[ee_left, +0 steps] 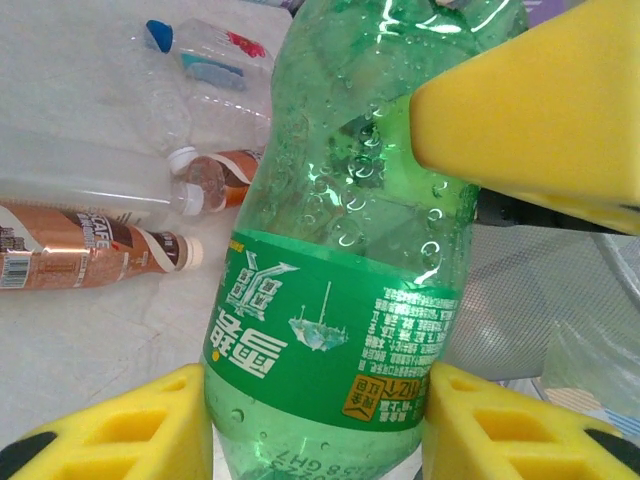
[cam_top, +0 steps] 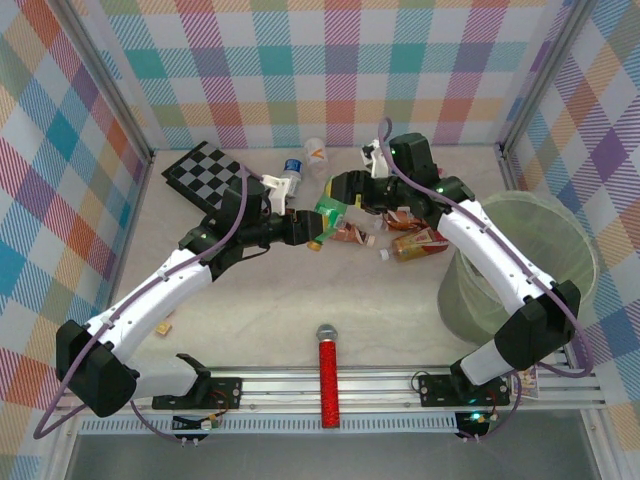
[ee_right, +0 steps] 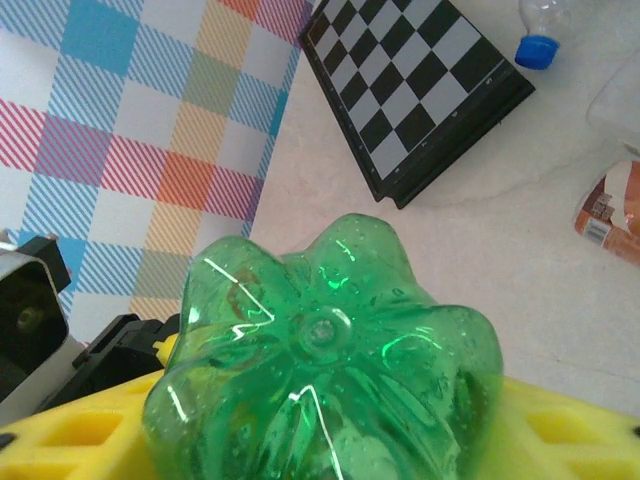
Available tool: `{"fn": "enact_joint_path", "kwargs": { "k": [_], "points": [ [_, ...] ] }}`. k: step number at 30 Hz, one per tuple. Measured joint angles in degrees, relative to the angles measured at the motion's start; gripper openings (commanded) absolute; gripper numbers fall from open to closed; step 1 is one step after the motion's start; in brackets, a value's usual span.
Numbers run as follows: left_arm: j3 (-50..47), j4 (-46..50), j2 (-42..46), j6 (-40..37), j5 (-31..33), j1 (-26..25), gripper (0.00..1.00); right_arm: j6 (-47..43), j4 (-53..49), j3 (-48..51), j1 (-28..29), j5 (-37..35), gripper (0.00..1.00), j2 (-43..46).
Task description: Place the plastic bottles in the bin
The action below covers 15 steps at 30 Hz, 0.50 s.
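A green plastic bottle (cam_top: 328, 210) hangs above the table's middle, between my two grippers. My left gripper (cam_top: 310, 232) is shut on its labelled end; in the left wrist view the yellow pads (ee_left: 150, 430) press both sides of the green bottle (ee_left: 350, 250). My right gripper (cam_top: 347, 193) is closing on the other end, and the bottle's lobed base (ee_right: 325, 350) sits between its yellow fingers (ee_right: 570, 430). Several more plastic bottles lie on the table: brown-labelled ones (cam_top: 418, 243) (ee_left: 90, 255) and a clear one with a blue cap (cam_top: 291, 170). The pale-green bin (cam_top: 575, 265) stands at the right.
A black-and-grey checkerboard (cam_top: 205, 172) (ee_right: 420, 90) lies at the back left. A red glittery microphone (cam_top: 328, 375) lies near the front rail. A clear cup-like item (cam_top: 315, 152) stands by the back wall. Checked walls close in the table.
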<state>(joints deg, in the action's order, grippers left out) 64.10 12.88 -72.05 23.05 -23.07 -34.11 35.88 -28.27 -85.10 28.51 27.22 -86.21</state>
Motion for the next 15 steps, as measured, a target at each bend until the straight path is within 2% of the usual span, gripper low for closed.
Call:
{"fn": "enact_joint_path", "kwargs": {
  "k": [3, 5, 7, 10, 15],
  "points": [
    [0.0, 0.0, 0.0, 0.1, 0.1, 0.0, 0.51, 0.1, 0.1, 0.0, 0.0, -0.2, 0.54, 0.0],
    [0.0, 0.0, 0.0, 0.0, 0.1, 0.0, 0.6, 0.1, 0.2, 0.0, 0.0, -0.2, 0.54, 0.0],
    [-0.1, -0.2, 0.0, -0.2, 0.0, -0.1, 0.79, 0.1, 0.2, 0.0, 0.0, -0.3, 0.54, 0.0],
    [-1.3, -1.3, 0.8, -0.6, 0.0, -0.2, 1.0, -0.8, -0.7, -0.1, 0.0, -1.5, 0.53, 0.0],
    [-3.3, -0.7, 3.3, -1.3, 0.2, -0.3, 1.0, -3.3, -6.2, -3.9, -0.3, -4.5, 0.51, 0.0]
  ]
}}
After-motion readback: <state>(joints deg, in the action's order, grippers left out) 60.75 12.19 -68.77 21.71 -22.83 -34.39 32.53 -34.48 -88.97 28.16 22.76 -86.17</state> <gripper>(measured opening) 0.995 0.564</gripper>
